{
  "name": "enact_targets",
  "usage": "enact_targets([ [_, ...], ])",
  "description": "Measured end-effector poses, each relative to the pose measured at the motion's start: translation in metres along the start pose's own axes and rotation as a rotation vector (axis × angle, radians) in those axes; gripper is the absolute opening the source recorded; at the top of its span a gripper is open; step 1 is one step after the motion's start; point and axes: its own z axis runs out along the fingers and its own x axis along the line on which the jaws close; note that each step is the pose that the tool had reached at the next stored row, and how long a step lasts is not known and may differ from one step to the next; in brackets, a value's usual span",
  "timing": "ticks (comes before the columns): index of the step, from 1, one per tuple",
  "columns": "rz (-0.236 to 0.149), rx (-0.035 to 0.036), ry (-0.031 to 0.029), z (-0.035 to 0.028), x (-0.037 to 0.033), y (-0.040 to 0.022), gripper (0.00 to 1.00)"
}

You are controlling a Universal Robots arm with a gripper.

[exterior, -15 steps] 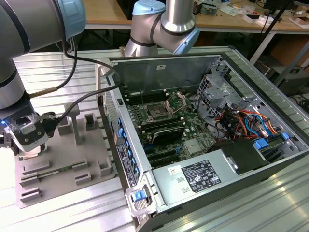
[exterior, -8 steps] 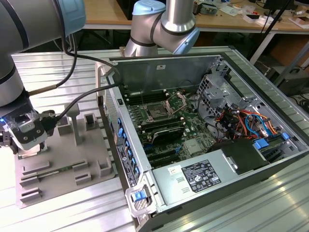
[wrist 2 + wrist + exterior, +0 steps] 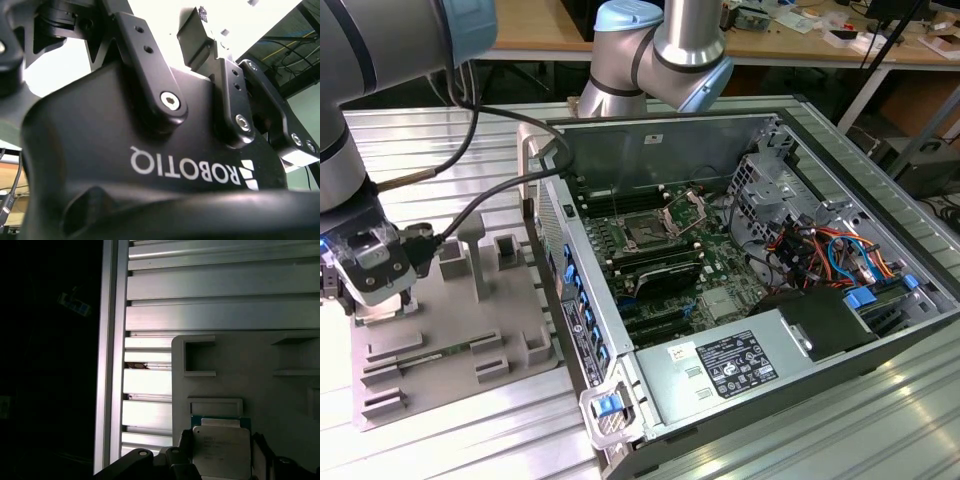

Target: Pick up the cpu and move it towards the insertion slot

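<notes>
black gripper housing (image 3: pixel 125 140), hinged linkage bars (image 3: pixel 150 65) above

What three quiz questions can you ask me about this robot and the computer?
1. True or false: the gripper is inside the computer case.
2. Where is the cpu? A, in the insertion slot; B, by the gripper at the grey tray; C, in a drawer.
3. What colour is the cpu's top?

Key: 1 false, it is over the grey tray. 2 B. 3 silvery-white.
</notes>
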Motion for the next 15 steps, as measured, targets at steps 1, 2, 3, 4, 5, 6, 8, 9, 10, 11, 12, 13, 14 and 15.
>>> enact_targets([
  [1, 0.000, -0.0001, 0.0000, -0.0003, 0.0000, 0.0000, 0.55],
  [2, 0.000, -0.0002, -0.0001, -0.0005, 0.0000, 0.0000, 0.55],
  [3, 0.000, -0.0002, -0.0001, -0.0007, 0.0000, 0.0000, 0.55],
  [4, 0.000, -0.0003, 0.0000, -0.0010, 0.0000, 0.0000, 0.55],
  [5, 0.000, -0.0004, 0.0001, -0.0015, 0.0000, 0.0001, 0.55],
  [6, 0.000, -0.0007, 0.0000, -0.0024, 0.0000, 0.0001, 0.55],
  [8, 0.000, -0.0009, -0.0001, -0.0032, 0.0000, 0.0001, 0.55],
  [9, 0.000, -0.0009, 0.0000, -0.0035, 0.0000, 0.0002, 0.55],
  [10, 0.000, -0.0011, 0.0000, -0.0038, 0.0000, 0.0002, 0.55],
  [11, 0.000, -0.0012, -0.0001, -0.0040, 0.0000, 0.0002, 0.55],
  [12, 0.000, -0.0012, 0.0000, -0.0043, 0.0000, 0.0002, 0.55],
  [13, 0.000, -0.0013, -0.0001, -0.0045, 0.0000, 0.0002, 0.55],
  [14, 0.000, -0.0013, 0.0000, -0.0048, 0.0000, 0.0002, 0.55],
  [15, 0.000, -0.0015, 0.0000, -0.0050, 0.0000, 0.0002, 0.55],
])
